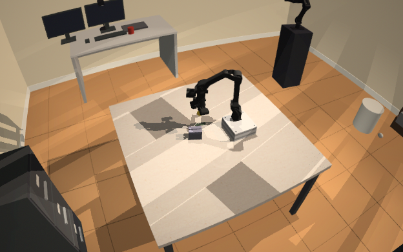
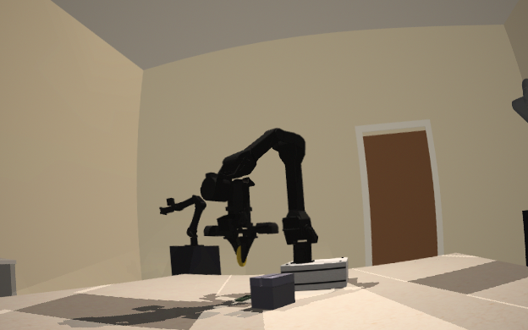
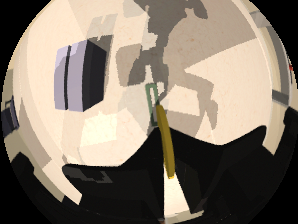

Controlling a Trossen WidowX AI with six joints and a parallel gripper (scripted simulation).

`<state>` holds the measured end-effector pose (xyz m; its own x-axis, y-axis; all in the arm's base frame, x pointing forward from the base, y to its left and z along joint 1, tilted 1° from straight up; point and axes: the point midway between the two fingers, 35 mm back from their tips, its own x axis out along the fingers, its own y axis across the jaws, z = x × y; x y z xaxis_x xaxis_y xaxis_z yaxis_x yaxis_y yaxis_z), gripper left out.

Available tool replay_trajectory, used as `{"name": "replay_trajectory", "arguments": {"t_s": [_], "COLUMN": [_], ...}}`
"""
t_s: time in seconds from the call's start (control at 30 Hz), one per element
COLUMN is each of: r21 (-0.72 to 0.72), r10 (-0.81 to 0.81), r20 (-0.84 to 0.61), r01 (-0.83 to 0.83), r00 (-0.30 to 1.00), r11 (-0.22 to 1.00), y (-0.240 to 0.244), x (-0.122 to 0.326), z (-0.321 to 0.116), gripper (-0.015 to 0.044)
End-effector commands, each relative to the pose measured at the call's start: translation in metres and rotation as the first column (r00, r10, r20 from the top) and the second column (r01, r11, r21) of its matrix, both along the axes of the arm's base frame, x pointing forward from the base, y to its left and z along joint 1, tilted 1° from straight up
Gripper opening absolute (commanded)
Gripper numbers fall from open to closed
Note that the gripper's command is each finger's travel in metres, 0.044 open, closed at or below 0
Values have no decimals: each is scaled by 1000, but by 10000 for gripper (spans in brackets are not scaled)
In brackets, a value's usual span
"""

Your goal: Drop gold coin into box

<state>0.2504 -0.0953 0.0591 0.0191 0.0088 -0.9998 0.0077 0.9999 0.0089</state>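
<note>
Your fingers (image 1: 201, 114) (image 2: 242, 259) clench the thin gold coin (image 1: 198, 113) (image 2: 239, 258) (image 3: 167, 142), edge-down, above the dark-green holder (image 1: 201, 124) (image 2: 243, 298) (image 3: 148, 94). In wrist view, the closed grey slotted box (image 1: 195, 133) (image 2: 272, 292) (image 3: 76, 77) lies left; coin's long axis leans slightly off the slot's. Probably align before lowering.

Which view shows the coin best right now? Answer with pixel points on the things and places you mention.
Wrist: the gold coin (image 1: 198, 113) (image 2: 240, 256) (image 3: 166, 142) appears large, nearly edge-on, its length mostly unobstructed. Exterior shows its rim low between the fingers, partly covered; top shows only a yellow speck beside the gripper (image 1: 201, 113) (image 2: 241, 259) (image 3: 164, 134).
</note>
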Motion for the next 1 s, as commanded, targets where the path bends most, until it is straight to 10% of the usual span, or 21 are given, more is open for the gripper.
{"name": "replay_trajectory", "arguments": {"t_s": [0.0,0.97], "r21": [0,6], "r10": [-14,-239], "r20": [-6,-6], "r01": [14,239], "r00": [1000,971], "r11": [1000,971], "y": [0,32], "x": [-1,34], "z": [2,5], "gripper": [0,0]}}
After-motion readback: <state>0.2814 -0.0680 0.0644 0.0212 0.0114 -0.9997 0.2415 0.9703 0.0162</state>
